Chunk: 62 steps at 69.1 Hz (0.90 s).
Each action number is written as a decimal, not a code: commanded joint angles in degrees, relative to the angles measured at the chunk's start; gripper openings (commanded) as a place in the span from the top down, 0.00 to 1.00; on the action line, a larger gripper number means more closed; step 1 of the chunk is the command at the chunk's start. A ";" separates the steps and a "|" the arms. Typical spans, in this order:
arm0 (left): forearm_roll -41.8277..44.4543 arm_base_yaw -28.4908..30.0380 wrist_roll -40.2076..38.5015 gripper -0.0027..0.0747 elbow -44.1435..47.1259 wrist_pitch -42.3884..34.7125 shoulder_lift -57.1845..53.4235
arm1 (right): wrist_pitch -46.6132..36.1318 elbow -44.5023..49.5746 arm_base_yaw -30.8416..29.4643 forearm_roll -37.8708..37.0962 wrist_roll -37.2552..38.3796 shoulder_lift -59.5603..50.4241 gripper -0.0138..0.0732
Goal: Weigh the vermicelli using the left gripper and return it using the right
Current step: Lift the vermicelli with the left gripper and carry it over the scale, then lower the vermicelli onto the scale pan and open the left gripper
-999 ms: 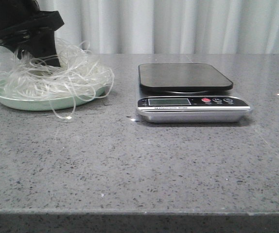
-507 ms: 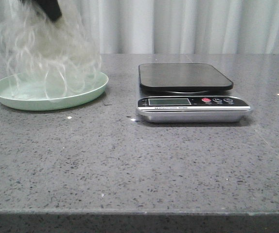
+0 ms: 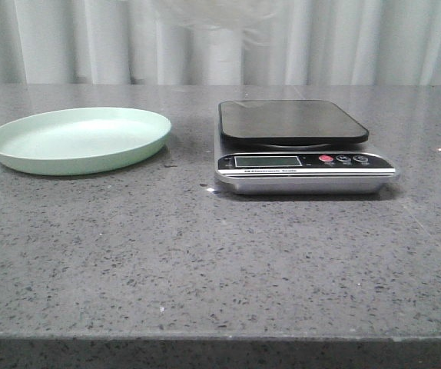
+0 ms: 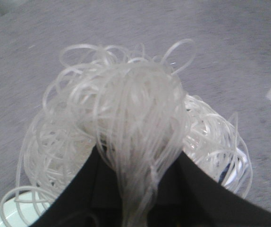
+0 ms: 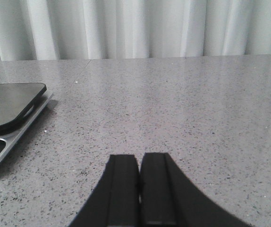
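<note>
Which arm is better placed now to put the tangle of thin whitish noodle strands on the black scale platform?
Left. The left gripper already grips the vermicelli tangle, lifted off the pale green plate. The right gripper is shut on nothing, held back in front and to the right of the scale.

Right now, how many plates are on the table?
1. The pale green plate lies at the table's left side, left of the scale, with nothing on it. No other plate shows.
</note>
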 commanded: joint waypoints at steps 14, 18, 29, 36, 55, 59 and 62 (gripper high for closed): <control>-2.09 -5.92 0.07 0.78 -2.05 -6.91 3.79 | -4.95 -0.45 -0.40 -0.11 0.12 -0.86 0.67; -2.35 -6.02 0.07 0.78 -2.05 -7.04 5.24 | -4.95 -0.45 -0.40 -0.11 0.12 -0.86 0.67; -2.63 -6.02 0.07 0.78 -2.05 -7.75 9.06 | -4.95 -0.45 -0.40 -0.11 0.12 -0.86 0.67; -2.63 -6.02 0.07 0.78 -2.05 -8.92 11.22 | -4.95 -0.45 -0.40 -0.11 0.12 -0.86 0.67; -2.41 -6.02 0.07 0.77 -2.05 -8.13 14.17 | -4.95 -0.45 -0.40 -0.11 0.12 -0.86 0.67; -2.41 -6.02 0.07 0.77 -2.05 -8.13 14.17 | -4.95 -0.45 -0.40 -0.11 0.12 -0.86 0.67; -2.41 -6.02 0.07 0.77 -2.05 -8.13 14.17 | -4.95 -0.45 -0.40 -0.11 0.12 -0.86 0.67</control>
